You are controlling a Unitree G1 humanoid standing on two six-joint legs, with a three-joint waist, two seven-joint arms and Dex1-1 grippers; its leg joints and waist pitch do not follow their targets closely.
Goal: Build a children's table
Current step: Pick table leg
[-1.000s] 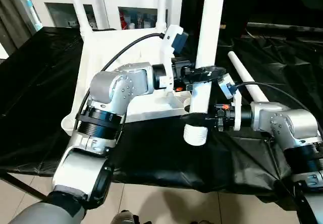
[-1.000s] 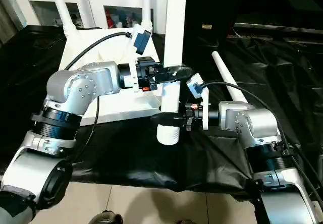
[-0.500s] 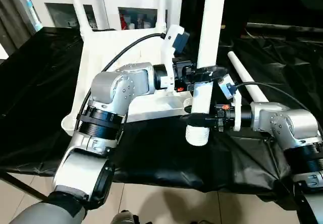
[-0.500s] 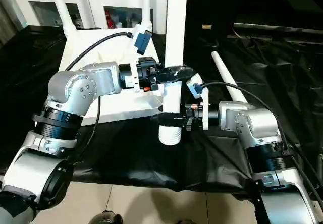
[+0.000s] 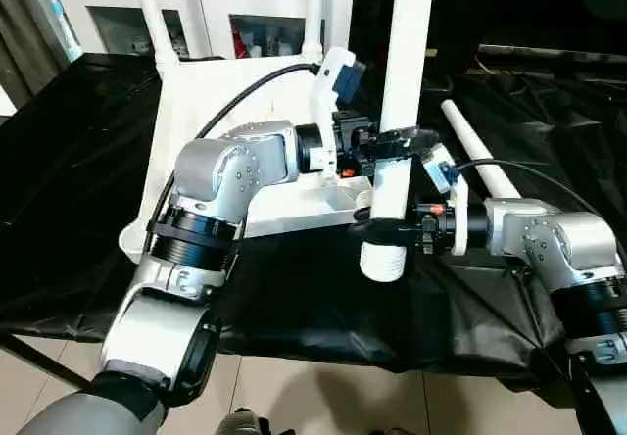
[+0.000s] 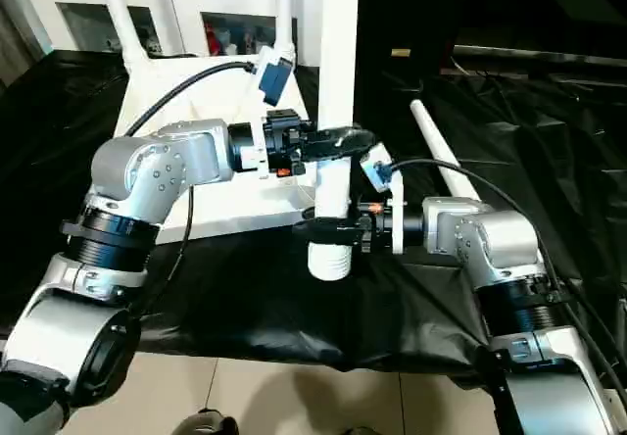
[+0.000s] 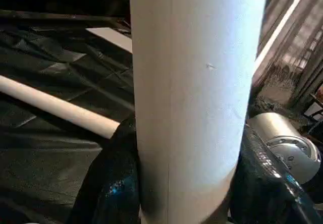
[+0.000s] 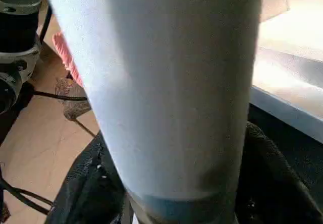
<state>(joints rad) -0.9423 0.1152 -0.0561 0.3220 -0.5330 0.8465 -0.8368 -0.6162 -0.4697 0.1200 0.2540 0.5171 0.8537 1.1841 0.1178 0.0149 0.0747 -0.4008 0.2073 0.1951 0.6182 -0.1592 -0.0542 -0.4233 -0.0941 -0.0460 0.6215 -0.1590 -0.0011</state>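
Left eye view: an upright white leg [image 5: 395, 141] stands near the centre, its ribbed lower end just off the tabletop's [image 5: 196, 131] corner at 5 o'clock. The left gripper [image 5: 397, 144] clasps the leg from 9 o'clock, fingers on both sides. Lower down, the right gripper [image 5: 384, 226] closes round it from 3 o'clock, above the ribbed end. A spare leg [image 5: 475, 148] lies on the black cloth [image 5: 59, 190] at 2 o'clock. Two more legs [image 5: 152, 14] rise from the tabletop's far corners.

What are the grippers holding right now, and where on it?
Both are on one upright white leg: left gripper around its lower shaft, right gripper just above the ribbed bottom end.
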